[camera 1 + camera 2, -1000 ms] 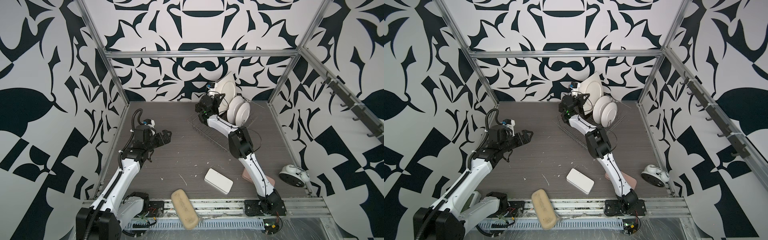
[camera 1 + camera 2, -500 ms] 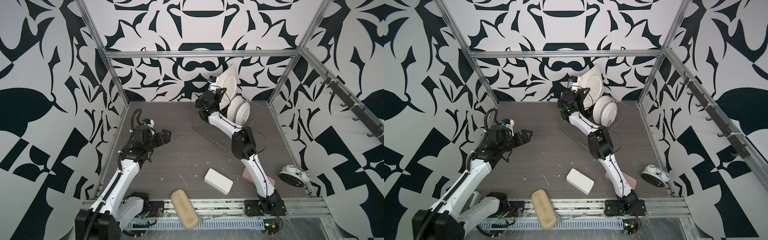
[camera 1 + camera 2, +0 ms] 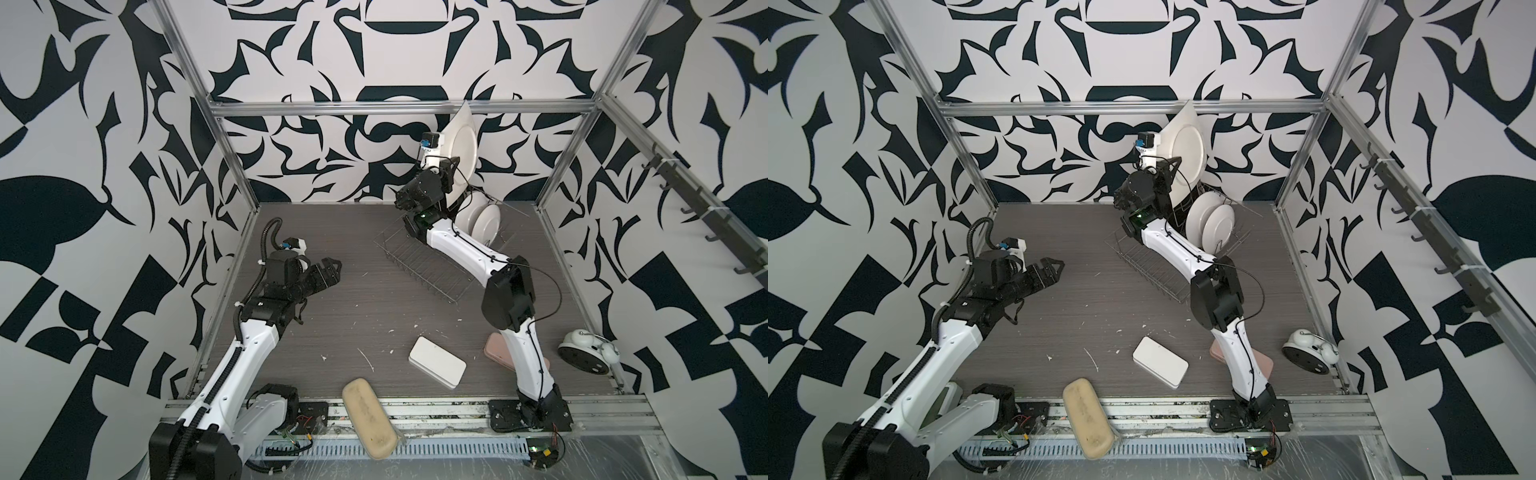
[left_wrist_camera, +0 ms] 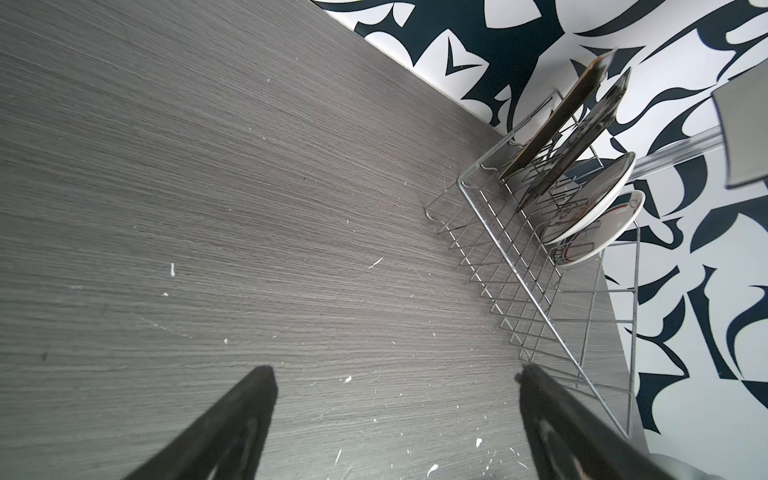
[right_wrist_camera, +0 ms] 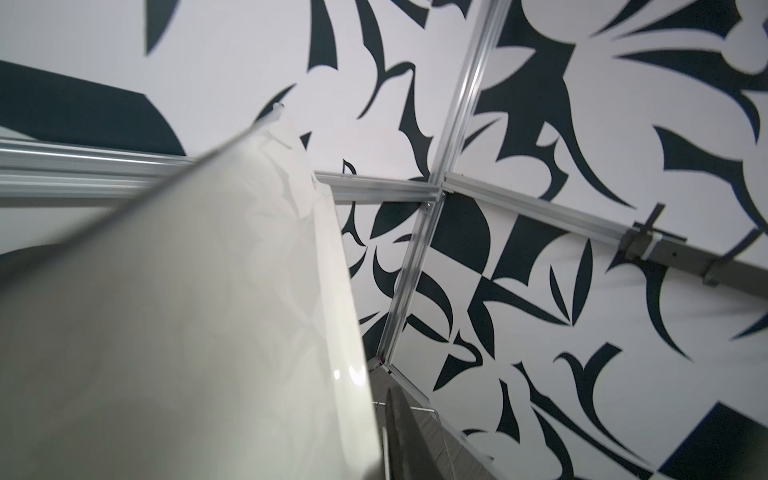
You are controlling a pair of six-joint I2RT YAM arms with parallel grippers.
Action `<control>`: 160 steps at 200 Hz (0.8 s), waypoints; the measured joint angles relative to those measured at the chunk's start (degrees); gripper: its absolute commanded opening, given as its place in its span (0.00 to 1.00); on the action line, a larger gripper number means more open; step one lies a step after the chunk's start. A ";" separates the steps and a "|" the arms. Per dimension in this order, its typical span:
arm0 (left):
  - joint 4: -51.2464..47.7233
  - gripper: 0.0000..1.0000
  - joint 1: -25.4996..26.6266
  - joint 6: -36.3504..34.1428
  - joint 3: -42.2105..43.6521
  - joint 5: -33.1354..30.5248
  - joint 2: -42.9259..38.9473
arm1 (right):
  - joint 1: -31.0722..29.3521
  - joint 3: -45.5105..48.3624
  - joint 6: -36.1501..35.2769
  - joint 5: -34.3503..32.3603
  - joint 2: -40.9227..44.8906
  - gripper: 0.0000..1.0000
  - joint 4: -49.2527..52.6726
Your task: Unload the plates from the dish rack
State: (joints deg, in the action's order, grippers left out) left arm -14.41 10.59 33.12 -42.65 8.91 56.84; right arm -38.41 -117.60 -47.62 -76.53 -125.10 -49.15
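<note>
Right gripper (image 3: 454, 164) clamped on white square plate (image 3: 464, 139), held above dish rack (image 3: 419, 259). Left gripper (image 3: 336, 270) spread wide, empty. 2 round plates (image 3: 484, 222) racked.

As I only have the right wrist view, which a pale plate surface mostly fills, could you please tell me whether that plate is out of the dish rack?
Observer: In both top views the white square plate is gripped on edge by the right end effector, raised above the dish rack. Its lower edge is hidden behind the arm.
Operator: Thank you. Which plates are in the rack now?
Observer: Two round white plates stand in it. The left wrist view also shows two black square plates upright next to them.
Operator: And where is the other arm, please?
Observer: The left end effector hangs open over the table, apart from the rack.
</note>
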 measured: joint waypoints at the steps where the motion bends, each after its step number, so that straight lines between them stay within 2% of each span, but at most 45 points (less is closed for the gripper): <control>1: 0.00 0.95 0.00 0.02 0.00 0.00 0.00 | -0.07 0.37 0.07 0.17 0.28 0.00 0.15; 26: -0.07 0.95 0.00 0.83 -0.07 0.13 0.00 | -1.88 13.11 5.90 8.55 11.67 0.00 9.22; 50: -0.90 0.96 0.04 1.95 -1.03 0.83 0.00 | -2.84 22.91 16.11 18.91 23.96 0.00 20.74; 68: -1.33 0.96 0.04 3.61 -2.73 3.43 -0.02 | -2.03 26.25 24.61 25.55 31.39 0.00 29.20; 99: -1.22 0.96 0.04 7.02 -5.64 8.22 -0.50 | 3.08 29.46 42.42 37.18 41.79 0.00 41.92; 126: -0.20 0.96 0.04 11.06 -5.97 10.49 -1.75 | 10.29 36.41 60.39 48.30 49.59 0.00 47.12; 160: 4.37 0.96 0.04 16.90 -5.97 13.86 -1.57 | 16.02 42.91 80.26 60.98 50.25 0.00 48.19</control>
State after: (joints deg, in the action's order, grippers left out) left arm -10.04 10.63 50.02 -48.62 22.76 55.27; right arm -22.39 -74.70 32.64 -15.55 -74.85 -0.95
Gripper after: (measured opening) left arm 0.962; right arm 0.202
